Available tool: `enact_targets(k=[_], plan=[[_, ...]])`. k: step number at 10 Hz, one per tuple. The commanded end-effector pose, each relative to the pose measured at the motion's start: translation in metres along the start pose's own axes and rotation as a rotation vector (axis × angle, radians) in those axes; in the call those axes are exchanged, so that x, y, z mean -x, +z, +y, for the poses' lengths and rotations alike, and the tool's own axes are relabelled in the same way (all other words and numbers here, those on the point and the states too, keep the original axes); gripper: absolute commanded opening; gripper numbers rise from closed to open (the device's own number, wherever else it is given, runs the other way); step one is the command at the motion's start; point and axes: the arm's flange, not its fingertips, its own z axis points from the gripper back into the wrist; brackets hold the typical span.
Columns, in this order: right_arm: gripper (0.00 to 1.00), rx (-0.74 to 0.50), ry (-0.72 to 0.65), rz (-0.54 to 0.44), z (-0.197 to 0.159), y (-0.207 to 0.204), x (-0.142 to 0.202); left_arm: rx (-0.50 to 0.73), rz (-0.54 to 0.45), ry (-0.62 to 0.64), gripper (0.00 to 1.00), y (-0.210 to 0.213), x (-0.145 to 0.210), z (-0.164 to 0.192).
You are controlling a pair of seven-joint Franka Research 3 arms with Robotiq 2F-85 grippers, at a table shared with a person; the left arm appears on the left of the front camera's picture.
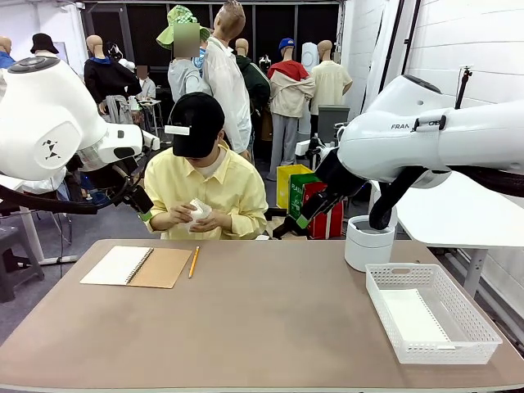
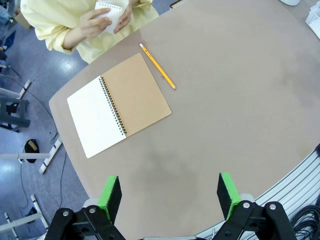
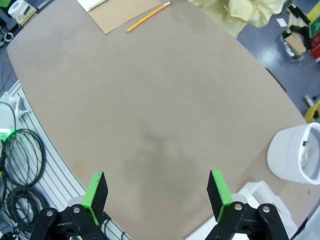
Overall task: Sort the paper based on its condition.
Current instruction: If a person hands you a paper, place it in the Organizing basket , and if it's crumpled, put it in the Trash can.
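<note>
Paper (image 1: 197, 210), a crumpled white wad, sits in the person's hands (image 1: 187, 216); both arms' fingers spread, grasping nothing.

Even overhead light is falling bright on the table (image 1: 270, 319); soft shadows are pooling just ahead of the fingers (image 3: 95, 192). Wrist views are bowing hard at edges. Focus is holding sharp.

Matt brown table (image 1: 262, 327), white plastic mesh basket (image 1: 483, 340), brown card notebook (image 2: 117, 102) cover, crumpled white paper (image 1: 198, 210)
</note>
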Motion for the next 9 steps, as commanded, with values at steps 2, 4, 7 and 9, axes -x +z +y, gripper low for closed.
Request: enact_targets(k=[2,4,7,9], plan=[[1.0,0.015,-0.011,-0.003,0.0008,0.0007,-0.0016,0.001,-0.006,-0.002,1.0,0.0002,0.0,0.0008],[1.0,0.015,-0.011,-0.003,0.0008,0.0007,-0.0016,0.001,-0.006,-0.002,1.0,0.0002,0.0,0.0008],[1.0,0.015,-0.011,-0.003,0.0008,0.0007,-0.0016,0.001,-0.006,-0.002,1.0,0.0002,0.0,0.0008],[1.0,0.015,-0.011,-0.003,0.0008,0.0007,-0.0016,0.001,-0.006,-0.002,1.0,0.0002,0.0,0.0008]])
